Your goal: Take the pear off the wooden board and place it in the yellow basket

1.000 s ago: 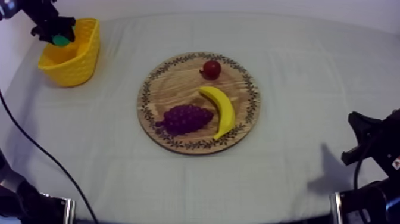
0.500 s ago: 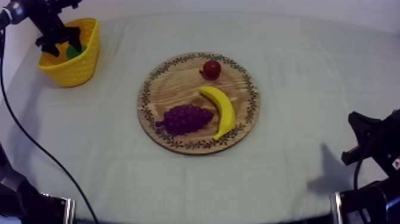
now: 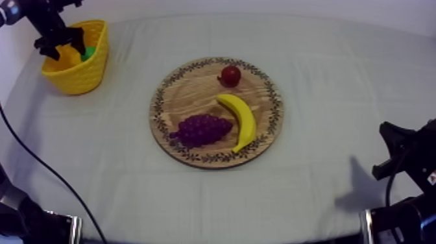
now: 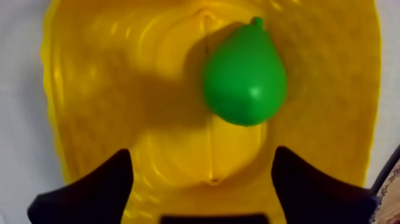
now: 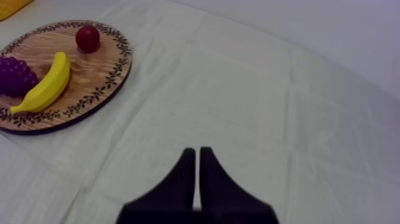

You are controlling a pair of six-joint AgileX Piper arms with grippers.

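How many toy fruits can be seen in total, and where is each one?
4. On the wooden board: a small red fruit, a banana, a bunch of grapes. The pear lies inside the yellow basket.

Top view, 4 o'clock: the right arm (image 3: 405,159) was black and angular, with a small white-and-red mark (image 3: 431,176). At 7 o'clock the left arm (image 3: 36,224) was black, edged by a pale grey strip (image 3: 74,227). The left hand (image 4: 201,152) had two matte black fingers (image 4: 95,193), broad-rooted with blunt tips. The right hand (image 5: 197,150) matched, its inner faces flat.
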